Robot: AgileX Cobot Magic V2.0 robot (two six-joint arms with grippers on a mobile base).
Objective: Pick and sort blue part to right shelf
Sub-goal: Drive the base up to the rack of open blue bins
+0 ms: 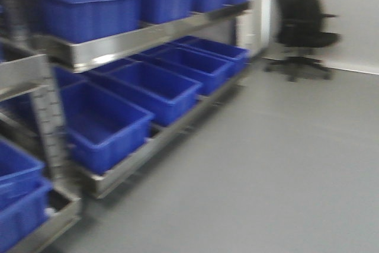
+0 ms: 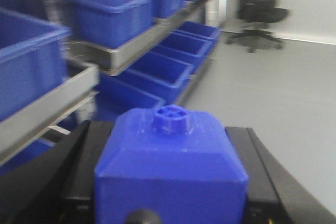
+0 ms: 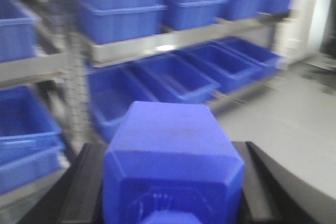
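Blue part [image 2: 170,177] between left claw's [image 2: 170,187] fingers [image 2: 79,179]

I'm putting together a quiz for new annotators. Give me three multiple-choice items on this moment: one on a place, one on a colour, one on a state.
1. Where is the office chair?
A) on the floor past the far end of the right shelf
B) inside a bin
C) on the upper shelf level

2. What colour are the bins?
A) red
B) blue
C) green

3. What is the left gripper doing?
A) hanging open and empty
B) holding a blue part
C) gripping a bin rim

Answers: 1 A, the front view shows it on the grey floor beyond the last bins. 2 B, every bin in all three views is blue. 3 B, the left wrist view shows the part sitting between the black fingers.
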